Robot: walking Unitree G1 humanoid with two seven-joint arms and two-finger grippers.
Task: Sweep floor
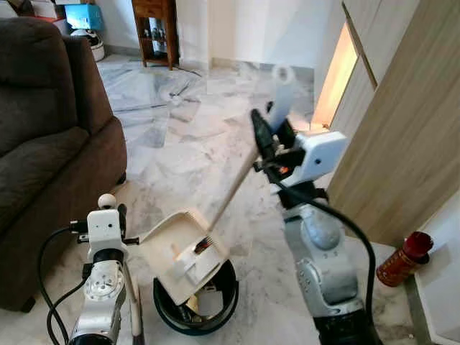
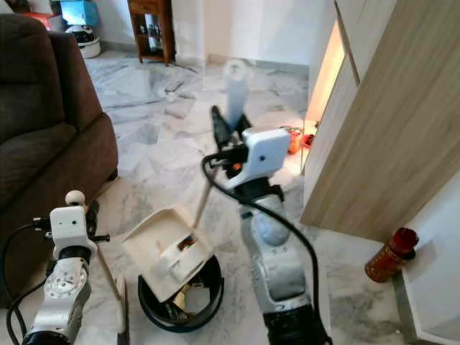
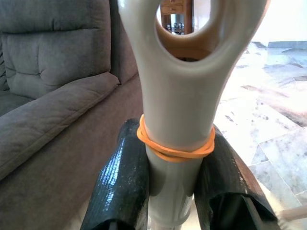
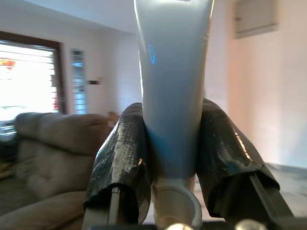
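A cream dustpan (image 1: 183, 248) hangs tilted, mouth down, over a black round bin (image 1: 194, 310) on the marble floor. Its long handle (image 1: 237, 183) rises to a pale grip (image 4: 172, 72), and my right gripper (image 4: 172, 143) is shut on that grip at about chest height. My left gripper (image 3: 175, 158) is low at the left by the sofa. It is shut on a beige broom handle (image 3: 177, 105) that has a hanging hole and an orange rubber band (image 3: 175, 148). The broom's thin stick (image 2: 108, 274) slants down to the floor beside the bin.
A brown sofa (image 1: 43, 144) fills the left side. A tall wooden cabinet (image 1: 402, 122) stands on the right, with a red bottle (image 1: 404, 259) at its foot. A wooden shelf (image 1: 154, 29) is at the far wall. Open marble floor (image 1: 180, 122) lies ahead.
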